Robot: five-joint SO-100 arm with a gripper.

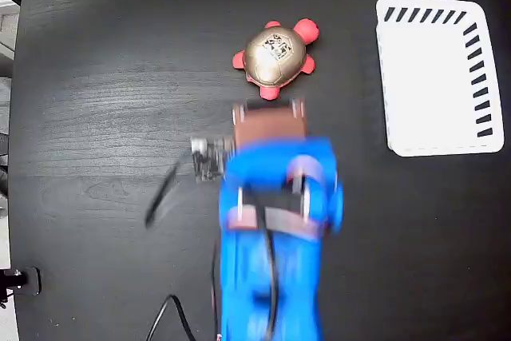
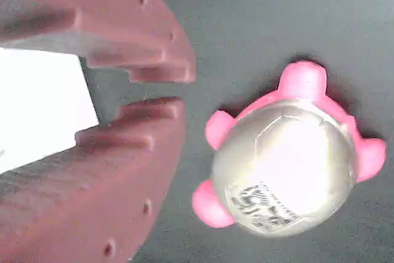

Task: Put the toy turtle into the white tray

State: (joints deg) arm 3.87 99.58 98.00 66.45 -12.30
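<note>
The toy turtle (image 1: 275, 55) rests upright on the black table at upper centre, its golden shell marked with a small pattern and its head and feet red. The wrist view shows the toy turtle (image 2: 286, 170) just right of my fingertips, not touching them. My gripper (image 1: 269, 107) hangs right below the turtle in the fixed view, on a blue arm with brown-red fingers. In the wrist view the gripper (image 2: 161, 90) is all but shut, only a thin gap at the tips and nothing between them. The white tray (image 1: 435, 77) lies empty at the upper right.
The black table (image 1: 104, 77) spreads wide on the left. A black cable (image 1: 164, 189) trails from the arm at lower left. A pale floor edge (image 1: 8, 37) marks the table's left side.
</note>
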